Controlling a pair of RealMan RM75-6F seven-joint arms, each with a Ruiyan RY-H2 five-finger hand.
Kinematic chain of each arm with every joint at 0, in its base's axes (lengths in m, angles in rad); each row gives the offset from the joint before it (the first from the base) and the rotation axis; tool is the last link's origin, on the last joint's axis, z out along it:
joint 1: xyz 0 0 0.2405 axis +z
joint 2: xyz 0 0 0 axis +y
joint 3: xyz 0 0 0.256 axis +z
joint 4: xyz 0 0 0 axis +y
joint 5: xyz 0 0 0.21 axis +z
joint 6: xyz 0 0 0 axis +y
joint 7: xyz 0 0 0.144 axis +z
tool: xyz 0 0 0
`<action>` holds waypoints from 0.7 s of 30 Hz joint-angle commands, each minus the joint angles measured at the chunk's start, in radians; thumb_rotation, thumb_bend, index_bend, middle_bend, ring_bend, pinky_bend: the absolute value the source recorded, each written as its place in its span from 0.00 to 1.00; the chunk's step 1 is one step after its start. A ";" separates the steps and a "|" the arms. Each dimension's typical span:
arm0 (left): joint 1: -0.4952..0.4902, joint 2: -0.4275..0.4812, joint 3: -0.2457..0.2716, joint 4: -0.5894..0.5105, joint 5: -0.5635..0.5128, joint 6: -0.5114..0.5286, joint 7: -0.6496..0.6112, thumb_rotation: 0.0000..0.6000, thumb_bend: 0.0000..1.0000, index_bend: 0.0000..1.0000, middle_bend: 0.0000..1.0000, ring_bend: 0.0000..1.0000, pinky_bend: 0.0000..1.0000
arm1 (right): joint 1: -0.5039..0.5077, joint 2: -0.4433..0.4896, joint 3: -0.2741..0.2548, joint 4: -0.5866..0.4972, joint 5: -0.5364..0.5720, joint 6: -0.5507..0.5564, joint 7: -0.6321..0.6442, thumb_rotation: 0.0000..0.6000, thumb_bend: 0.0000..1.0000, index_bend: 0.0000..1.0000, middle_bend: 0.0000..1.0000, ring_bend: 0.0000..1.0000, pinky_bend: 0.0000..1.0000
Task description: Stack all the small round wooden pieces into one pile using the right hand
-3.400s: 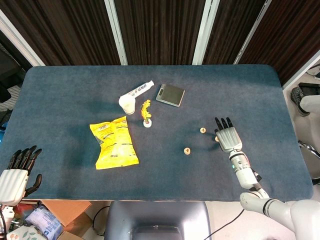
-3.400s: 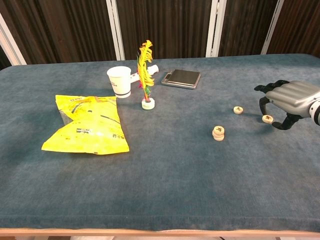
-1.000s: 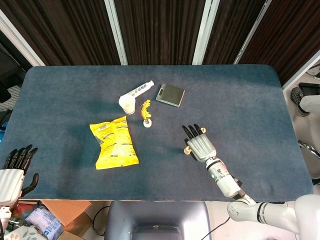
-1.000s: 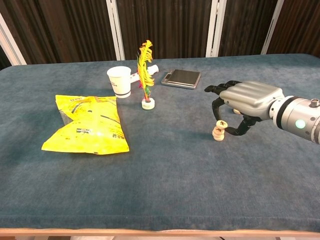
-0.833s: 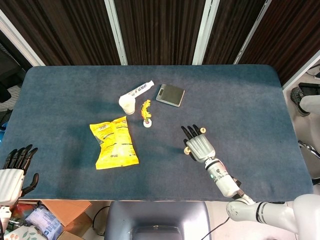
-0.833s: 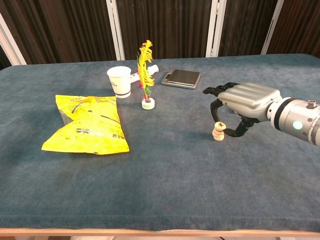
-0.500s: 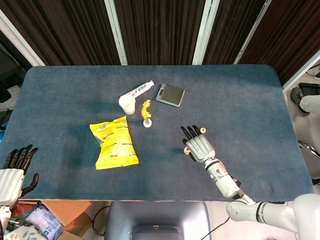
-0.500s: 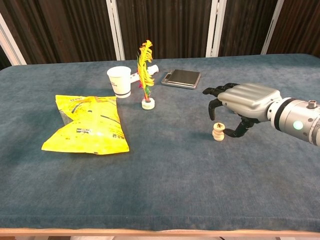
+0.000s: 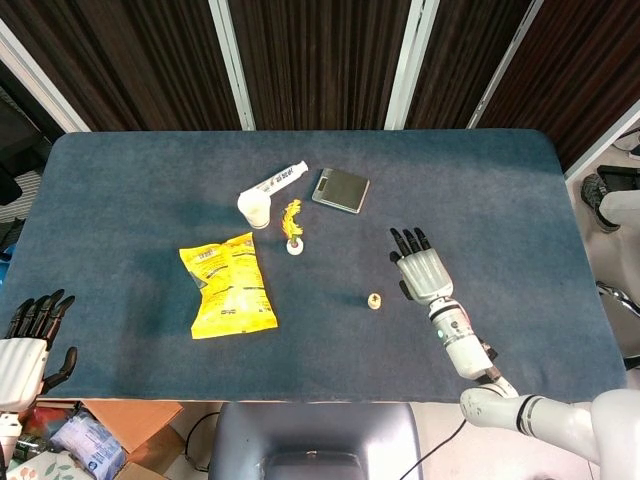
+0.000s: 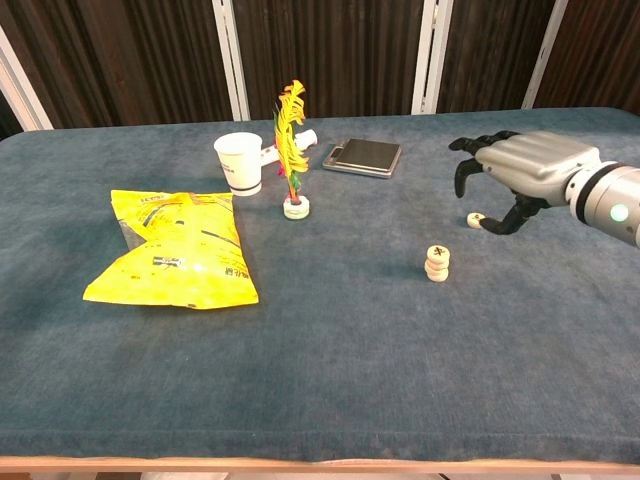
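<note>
A short pile of small round wooden pieces (image 10: pixel 437 263) stands on the blue table (image 10: pixel 330 350); in the head view the pile (image 9: pixel 374 300) sits left of my right hand (image 9: pixel 424 272). One loose wooden piece (image 10: pixel 476 219) lies behind and to the right of the pile. My right hand (image 10: pixel 525 168) hovers just over that loose piece with fingers arched and apart, holding nothing. The hand hides the loose piece in the head view. My left hand (image 9: pixel 27 340) rests off the table's near left corner, fingers apart and empty.
A yellow snack bag (image 10: pixel 175 245) lies at the left. A paper cup (image 10: pixel 240 163), a white tube (image 9: pixel 280 179), a feathered shuttlecock (image 10: pixel 291 150) and a flat dark device (image 10: pixel 363 156) sit at the centre back.
My right hand let go of a piece on top of the pile, making it taller, then moved right and back over the loose piece. The left hand stayed put.
</note>
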 commanded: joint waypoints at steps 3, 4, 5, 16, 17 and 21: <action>-0.004 -0.004 0.000 0.000 -0.002 -0.007 0.009 1.00 0.50 0.00 0.02 0.00 0.03 | 0.039 -0.064 0.040 0.149 0.051 -0.058 0.024 1.00 0.48 0.46 0.09 0.00 0.00; -0.004 -0.004 -0.001 0.000 -0.004 -0.008 0.011 1.00 0.50 0.00 0.02 0.00 0.03 | 0.047 -0.076 0.044 0.173 0.053 -0.064 0.022 1.00 0.48 0.46 0.09 0.00 0.00; -0.004 -0.004 -0.001 -0.001 -0.004 -0.008 0.012 1.00 0.50 0.00 0.02 0.00 0.03 | 0.052 -0.085 0.046 0.190 0.054 -0.068 0.023 1.00 0.48 0.46 0.09 0.00 0.00; -0.001 -0.001 -0.002 0.000 -0.008 -0.004 0.007 1.00 0.50 0.00 0.02 0.00 0.03 | 0.089 -0.165 0.049 0.330 0.092 -0.139 -0.002 1.00 0.48 0.47 0.09 0.00 0.00; -0.001 0.000 -0.002 0.000 -0.009 -0.005 0.007 1.00 0.50 0.00 0.02 0.00 0.03 | 0.090 -0.169 0.050 0.336 0.095 -0.143 -0.004 1.00 0.48 0.47 0.09 0.00 0.00; -0.002 -0.001 -0.002 0.000 -0.009 -0.007 0.007 1.00 0.50 0.00 0.02 0.00 0.03 | 0.094 -0.183 0.051 0.358 0.099 -0.149 -0.008 1.00 0.48 0.48 0.09 0.00 0.00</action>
